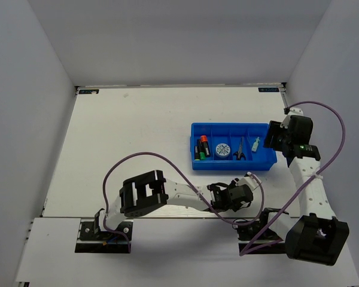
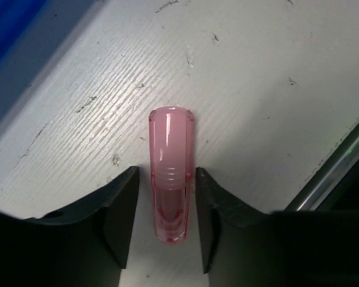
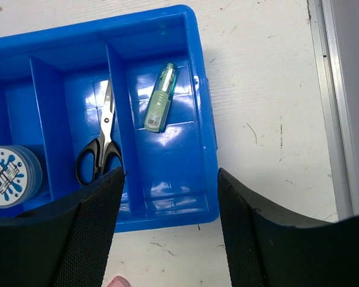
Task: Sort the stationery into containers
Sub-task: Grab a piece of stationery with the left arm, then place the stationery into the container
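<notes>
Left gripper (image 2: 166,172) straddles the pink piece (image 2: 169,149) lying on the worktop (image 2: 257,89) just on the near side of the blue bin (image 3: 198,72): jaws part-open, one side gapped, nothing clamped. You get its long flanks squarely this way. Right gripper (image 3: 170,176) hovers part-open, empty, above the bin's right-end compartment holding the green piece (image 3: 160,98).

Top external: looks down from high above and behind the arm bases (image 1: 105,230) at the frame's bottom edge, takes in the whole table (image 1: 131,131), blue bin (image 1: 227,125) right of centre. Left wrist: hangs very close over the tabletop, faces down past its own fingers (image 2: 116,221) at a pink piece (image 2: 169,155). Right wrist: sits higher, faces down on the bin's right end, shared with the top view.
</notes>
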Tool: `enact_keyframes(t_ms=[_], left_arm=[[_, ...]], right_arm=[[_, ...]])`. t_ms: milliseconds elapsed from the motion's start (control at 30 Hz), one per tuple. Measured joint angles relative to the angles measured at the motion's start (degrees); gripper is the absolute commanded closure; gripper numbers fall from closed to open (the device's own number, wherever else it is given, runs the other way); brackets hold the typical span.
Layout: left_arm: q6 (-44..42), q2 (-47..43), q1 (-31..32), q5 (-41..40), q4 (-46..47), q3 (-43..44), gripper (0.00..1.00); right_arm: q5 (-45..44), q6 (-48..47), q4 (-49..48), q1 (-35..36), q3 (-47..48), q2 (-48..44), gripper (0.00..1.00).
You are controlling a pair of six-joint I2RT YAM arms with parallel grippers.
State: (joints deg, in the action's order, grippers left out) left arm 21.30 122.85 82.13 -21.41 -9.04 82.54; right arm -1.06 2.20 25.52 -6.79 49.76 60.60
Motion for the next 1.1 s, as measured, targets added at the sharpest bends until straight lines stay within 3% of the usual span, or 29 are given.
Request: enact_keyframes(t_ms=[100, 133, 233, 300, 333, 367, 467, 500, 600, 867, 1100], left_arm=[[0.72, 0.00, 0.11, -0.72, -0.09, -0.13, 0.72], [0.76, 0.04, 0.13, -0.87, -0.09, -0.17, 0.83], [1.38, 0.07, 0.22, -1.68, -0.20, -0.20, 0.98], [1.75, 0.00, 0.20, -2.03, -0.15, -0.39, 1.00], [1.86, -0.35, 0.17, -2.12, -0.20, -0.66, 1.00], [1.95, -0.79, 0.13, -2.08, -0.46, -1.16, 1.00], [1.16, -3.56, -0.24, -1.97, -4.07, -3.08, 1.00], [0.63, -4.39, -0.44, -1.70, -5.99, -3.21, 1.00], [-1.68, -6.67, -1.25, -0.72, -10.80, -3.19, 1.00], [-2.69, -13.14, -9.55, 8.74, -10.23, 2.99, 1.00], [3.69, -7.52, -18.84, 19.45, -4.09, 15.74, 1.00]], right_arm=[[0.90, 0.42, -0.02, -0.50, -0.07, -0.31, 0.33], [1.25, 0.46, 0.00, -0.68, -0.07, -0.44, 0.33], [1.77, 0.55, -0.02, -1.03, -0.15, -0.81, 0.33], [2.21, 0.68, -0.04, -1.38, -0.50, -1.31, 0.28], [2.54, 0.72, -0.04, -1.53, -0.68, -1.46, 0.15], [2.89, 0.79, 0.02, -1.70, -0.87, -1.64, 0.10], [3.65, -0.48, -0.04, -1.86, -0.94, -1.95, 0.10], [3.72, -0.76, -0.11, -1.88, -1.07, -2.23, 0.23], [3.39, -1.73, -0.42, -1.95, -2.14, -3.80, 1.00], [-2.80, 1.66, -4.24, -2.62, -6.73, -11.41, 1.00], [-6.67, 3.63, -7.15, -2.97, -8.09, -12.15, 0.99]])
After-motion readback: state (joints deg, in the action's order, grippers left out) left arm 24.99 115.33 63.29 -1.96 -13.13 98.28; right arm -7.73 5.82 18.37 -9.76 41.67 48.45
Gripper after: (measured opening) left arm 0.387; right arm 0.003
